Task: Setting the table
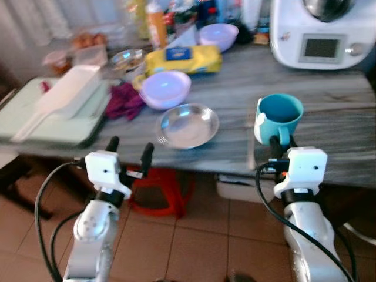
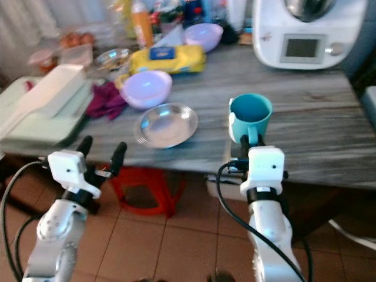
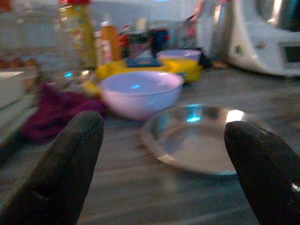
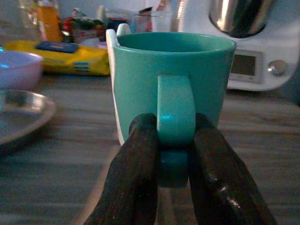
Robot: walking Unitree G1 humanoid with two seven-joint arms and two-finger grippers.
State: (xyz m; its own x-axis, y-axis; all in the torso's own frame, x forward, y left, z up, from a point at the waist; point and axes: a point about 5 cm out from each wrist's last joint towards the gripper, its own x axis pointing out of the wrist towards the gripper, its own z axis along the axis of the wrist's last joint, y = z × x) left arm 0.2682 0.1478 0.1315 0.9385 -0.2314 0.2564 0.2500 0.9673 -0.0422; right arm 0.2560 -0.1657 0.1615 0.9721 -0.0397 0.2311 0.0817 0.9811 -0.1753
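Observation:
A teal mug [image 1: 280, 116] is held upright above the grey wooden table [image 1: 329, 100] near its front edge, with its handle [image 4: 174, 122] pinched between the two black fingers of my right gripper [image 4: 173, 154]. A steel plate [image 1: 188, 125] lies left of the mug, and a lilac bowl [image 1: 165, 89] sits just behind the plate. My left gripper [image 1: 129, 151] is open at the table's front edge, aimed at the plate [image 3: 201, 140] and the bowl [image 3: 139, 91], with nothing between its fingers.
A white kitchen machine [image 1: 320, 32] stands at the back right. A yellow packet [image 1: 182, 59], a second lilac bowl [image 1: 218, 35] and bottles crowd the back. A maroon cloth and a green tray [image 1: 53, 114] holding a white box lie left. A red stool [image 1: 158, 191] is under the table.

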